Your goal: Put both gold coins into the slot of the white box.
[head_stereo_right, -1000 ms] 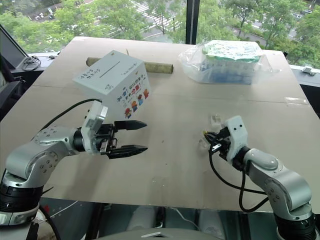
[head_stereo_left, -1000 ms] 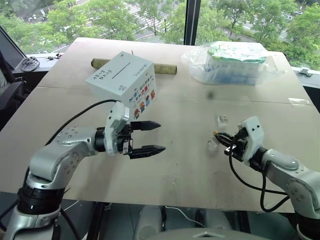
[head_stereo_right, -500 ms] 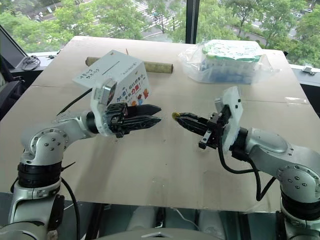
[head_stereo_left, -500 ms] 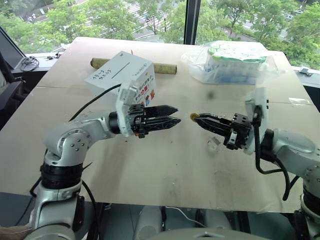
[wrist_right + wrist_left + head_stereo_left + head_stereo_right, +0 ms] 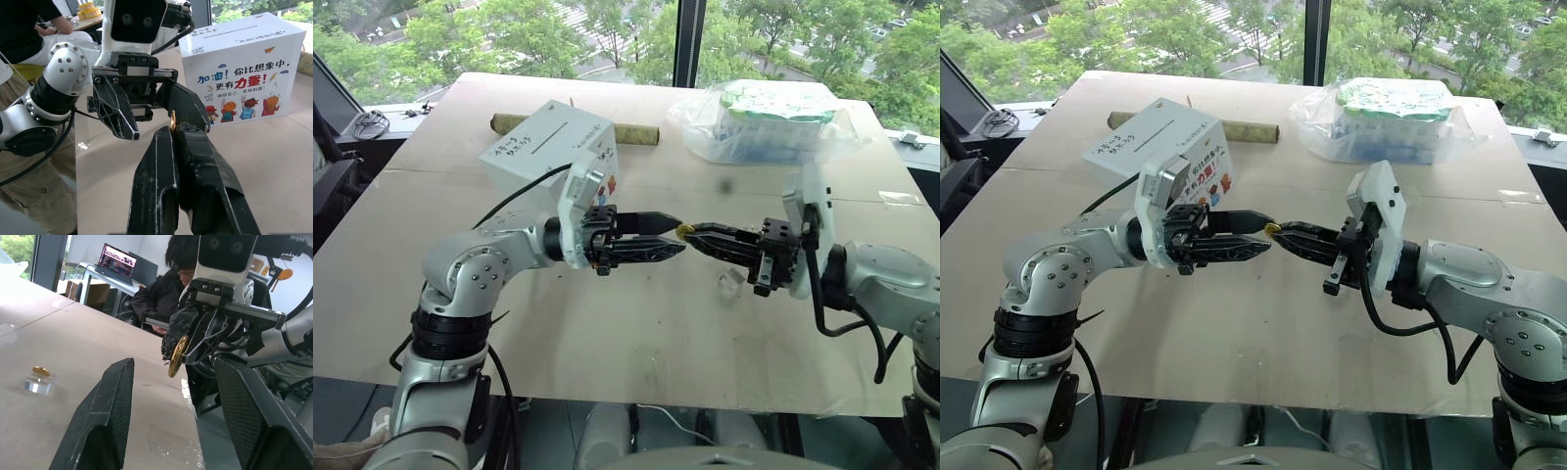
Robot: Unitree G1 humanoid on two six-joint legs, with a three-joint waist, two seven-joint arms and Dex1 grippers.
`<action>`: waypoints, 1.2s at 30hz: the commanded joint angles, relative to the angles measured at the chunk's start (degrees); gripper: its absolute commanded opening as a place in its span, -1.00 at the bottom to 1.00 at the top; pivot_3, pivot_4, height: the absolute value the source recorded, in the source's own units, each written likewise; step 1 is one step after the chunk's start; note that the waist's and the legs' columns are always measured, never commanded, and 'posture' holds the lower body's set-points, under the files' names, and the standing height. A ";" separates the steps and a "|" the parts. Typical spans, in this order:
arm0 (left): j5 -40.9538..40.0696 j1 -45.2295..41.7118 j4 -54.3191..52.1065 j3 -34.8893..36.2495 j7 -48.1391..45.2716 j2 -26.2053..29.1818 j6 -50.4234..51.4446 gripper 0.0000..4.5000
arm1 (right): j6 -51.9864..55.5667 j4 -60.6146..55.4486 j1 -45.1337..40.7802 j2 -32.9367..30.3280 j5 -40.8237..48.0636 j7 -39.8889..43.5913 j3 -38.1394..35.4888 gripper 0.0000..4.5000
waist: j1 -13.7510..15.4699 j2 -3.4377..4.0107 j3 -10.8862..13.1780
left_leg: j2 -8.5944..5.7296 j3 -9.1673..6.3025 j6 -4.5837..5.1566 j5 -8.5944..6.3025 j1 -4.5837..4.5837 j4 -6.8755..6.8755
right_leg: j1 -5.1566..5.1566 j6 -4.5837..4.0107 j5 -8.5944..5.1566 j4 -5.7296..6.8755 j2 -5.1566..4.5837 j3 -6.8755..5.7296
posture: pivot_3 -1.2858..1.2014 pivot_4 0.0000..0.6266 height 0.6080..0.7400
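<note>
We hold one gold coin [image 5: 177, 356] edge-up in the tips of our right gripper [image 5: 690, 232], whose fingers are clenched on it above the middle of the table [image 5: 636, 343]. Our left gripper [image 5: 677, 236] faces it tip to tip, jaws parted on either side of the coin but not yet pinching it — a handover, by the look of it.

The risk is in the exchange. If the right fingers let go before the left ones have closed squarely on the thin disc, it could drop, roll across the table and perhaps off its near edge. A slight misalignment could also knock the coin askew, or leave it gripped flat-on, awkward to feed into the slot [image 5: 546, 143].

The second coin [image 5: 40, 371] rests on a small clear casing [image 5: 731, 282] on the table, to the right, just under the right gripper.

The white box [image 5: 551, 152] stands at the far left, its slot on top. Its near face carries Chinese print, "加油! 你比想象中, 更有力量!", above cartoon figures; the black handwriting on top we cannot read. Far right lies a clear bag of packs [image 5: 766, 122].
</note>
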 commanded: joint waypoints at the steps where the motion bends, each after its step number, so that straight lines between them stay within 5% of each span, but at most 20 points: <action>1: 0.42 -1.15 0.18 -0.14 -1.94 0.52 -1.04 -0.08 | -1.90 -1.48 -0.39 -0.68 1.63 0.62 -0.16 -1.00 | 0.03 0.00 0.00 | 0.00 0.00 0.00 0.00 0.00 0.00 | 0.00 0.00 0.00 0.00 0.00 0.00 | 0.03 -0.52 1.00; 4: 1.76 -1.24 0.08 -0.62 -3.28 0.90 -1.88 -0.58 | -2.13 -1.58 -0.67 -1.07 2.13 0.46 0.13 -1.00 | 0.02 0.00 0.00 | 0.00 0.00 0.00 0.00 0.00 0.00 | 0.00 0.00 0.00 -0.01 0.00 0.00 | 0.03 -0.52 1.00; 20: 3.35 -2.24 0.91 -2.20 -6.39 -0.11 -2.42 -0.58 | -2.72 -1.15 -2.58 -2.59 3.19 0.30 2.32 -1.00 | 0.02 -0.02 0.04 | 0.01 -0.01 0.00 0.00 -0.01 0.00 | 0.00 0.00 0.00 -0.03 0.00 0.00 | 0.03 -0.52 1.00; 21: 3.32 -2.26 0.92 -2.19 -6.55 -0.17 -2.33 -0.82 | -2.71 -1.15 -2.61 -2.66 3.28 0.28 2.38 -1.00 | 0.03 -0.02 0.04 | 0.01 -0.01 0.00 0.00 -0.01 0.00 | 0.00 0.00 0.00 -0.02 0.00 0.00 | 0.03 -0.52 1.00; 23: 3.36 -2.25 0.91 -2.14 -6.81 -0.28 -2.20 -0.97 | -2.73 -1.20 -2.59 -2.75 3.35 0.24 2.48 -1.00 | 0.04 -0.02 0.04 | 0.01 0.00 0.00 0.00 -0.01 0.00 | 0.00 0.00 0.00 -0.03 -0.01 0.00 | 0.03 -0.52 1.00; 31: 3.78 -1.39 0.59 -1.46 -7.34 0.12 -2.67 -0.97 | -3.98 -1.59 -0.77 -3.39 0.62 2.14 2.81 -1.00 | 0.04 -0.03 0.07 | 0.02 -0.01 0.00 0.00 -0.02 0.00 | 0.00 0.00 0.00 -0.03 -0.01 -0.01 | 0.03 -0.52 1.00; 36: 3.42 -0.41 0.29 1.40 -4.90 0.42 -2.93 -1.00 | -5.99 -0.82 0.42 -4.58 0.30 4.65 0.39 -0.06 | 0.00 -0.04 0.11 | 0.02 -0.01 0.00 0.00 -0.02 0.00 | 0.00 0.00 0.00 -0.04 -0.01 -0.01 | 0.03 -0.52 1.00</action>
